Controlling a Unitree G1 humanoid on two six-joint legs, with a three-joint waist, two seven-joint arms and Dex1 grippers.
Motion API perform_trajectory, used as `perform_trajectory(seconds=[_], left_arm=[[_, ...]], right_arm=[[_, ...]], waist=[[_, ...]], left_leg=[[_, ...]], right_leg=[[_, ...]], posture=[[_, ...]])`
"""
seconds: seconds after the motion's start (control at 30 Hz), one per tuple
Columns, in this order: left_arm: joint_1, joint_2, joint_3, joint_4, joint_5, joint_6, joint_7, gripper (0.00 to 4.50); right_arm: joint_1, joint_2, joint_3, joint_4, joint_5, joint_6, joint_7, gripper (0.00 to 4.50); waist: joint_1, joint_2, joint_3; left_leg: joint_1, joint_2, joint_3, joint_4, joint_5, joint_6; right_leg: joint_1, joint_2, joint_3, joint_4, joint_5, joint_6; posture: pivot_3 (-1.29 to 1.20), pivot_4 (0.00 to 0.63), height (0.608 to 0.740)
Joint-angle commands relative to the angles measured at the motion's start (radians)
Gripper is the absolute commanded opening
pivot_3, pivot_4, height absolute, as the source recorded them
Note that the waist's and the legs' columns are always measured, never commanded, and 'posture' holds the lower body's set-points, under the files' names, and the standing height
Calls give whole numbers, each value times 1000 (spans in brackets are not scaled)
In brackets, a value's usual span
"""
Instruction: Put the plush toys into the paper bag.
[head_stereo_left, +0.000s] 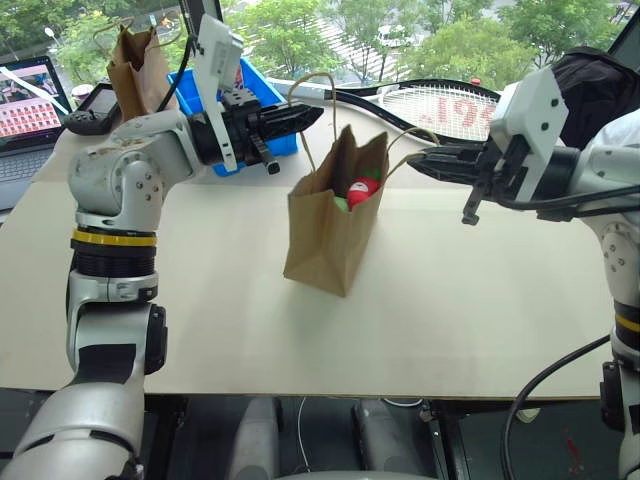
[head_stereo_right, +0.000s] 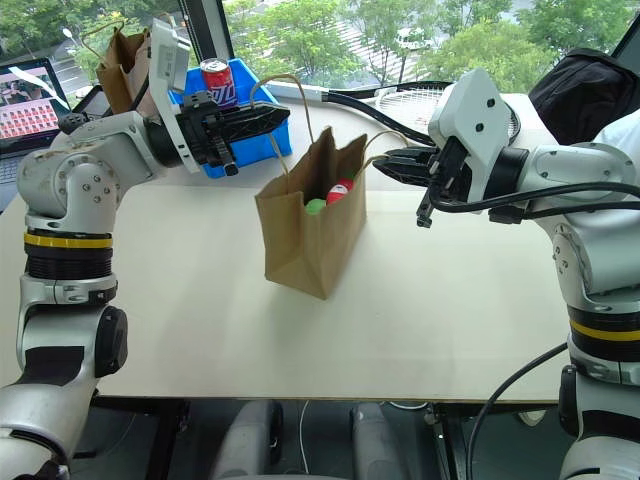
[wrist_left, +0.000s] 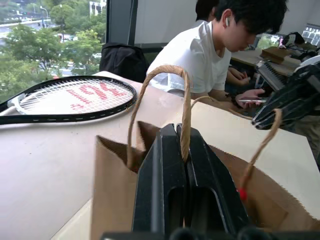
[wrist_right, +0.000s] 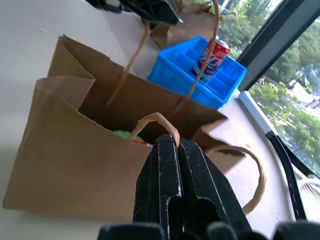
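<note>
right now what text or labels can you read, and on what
Tennis racket: red lettering on the strings, too blurred to read.
Soda can in the blue crate: red, white and blue design, brand not legible.
Laptop screen: too small to read.
Paper bag: no print visible.

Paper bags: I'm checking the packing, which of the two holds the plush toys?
The wide light-brown paper bag mid-table; the red and green plush toys show inside.
</note>
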Motion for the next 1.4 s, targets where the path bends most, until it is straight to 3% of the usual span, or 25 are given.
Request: perform_trajectory(seconds=[0.03, 0.4, 0.53, 0.67, 0.8, 1.07, 1.17, 1.27, 1.4], left_arm=[[-53, 0, 39, 3, 11, -39, 6, 0], [-179, -66, 46, 149, 87, -216, 4, 0], [-134, -63, 19, 128, 102, -216, -37, 0], [-23, -4, -74, 77, 169, -214, -130, 0], [50, 50, -133, 31, 224, -223, -183, 0], [25, 57, -58, -14, 151, -121, -185, 0], [7, 49, 11, -32, 50, -3, -182, 0], [3, 63, 41, -61, -1, 46, -198, 734], [-9, 84, 89, -50, -41, 68, -200, 2224]], right_arm=[[-53, -4, -55, -29, 19, 8, -24, 51], [-130, -31, -55, -6, -25, -11, -28, 51], [-110, -28, -57, -75, 52, 69, -15, 51], [-45, -8, -33, -191, 194, 222, -21, 51], [29, 45, 6, -246, 224, 278, -86, 51], [35, 11, 8, -211, 201, 275, -85, 51], [11, 23, -62, -175, 293, 313, -80, 51], [-2, -19, -96, -144, 298, 297, -50, 796], [-32, -78, -154, -89, 328, 304, -17, 2160]], waist=[[0, 0, 0], [1, 0, 1], [-2, 0, 1], [-7, 0, 1], [-4, 0, 1], [4, 0, 2], [0, 0, 2], [-3, 0, 2], [-2, 0, 2]], left_leg=[[0, 0, 0, 0, 0, 0], [0, 0, 0, 0, 0, 0], [-1, 0, 0, -2, 0, 0], [1, 0, 0, -4, 0, 0], [1, 0, 0, -4, 0, 0], [1, 0, 0, -4, 1, -1], [1, 0, 0, -4, 1, -1], [1, 0, 0, -4, 1, -1], [1, 0, 0, -4, 1, -1]], right_leg=[[0, 0, 0, 0, 0, 0], [0, 0, 0, 0, 0, 0], [-1, 0, 0, -1, 0, 0], [-1, 0, 0, -1, 0, 0], [-1, 0, 0, 1, 0, -1], [0, -1, 0, -1, 0, -1], [0, -1, -1, -1, 0, -1], [0, -1, -1, 0, 0, -1], [0, -1, -1, 0, 0, -1]], posture=[[0, 150, 658], [0, 150, 658], [0, 150, 658], [0, 150, 658], [0, 150, 658], [0, 150, 658], [0, 150, 658], [0, 150, 658], [0, 150, 658]])
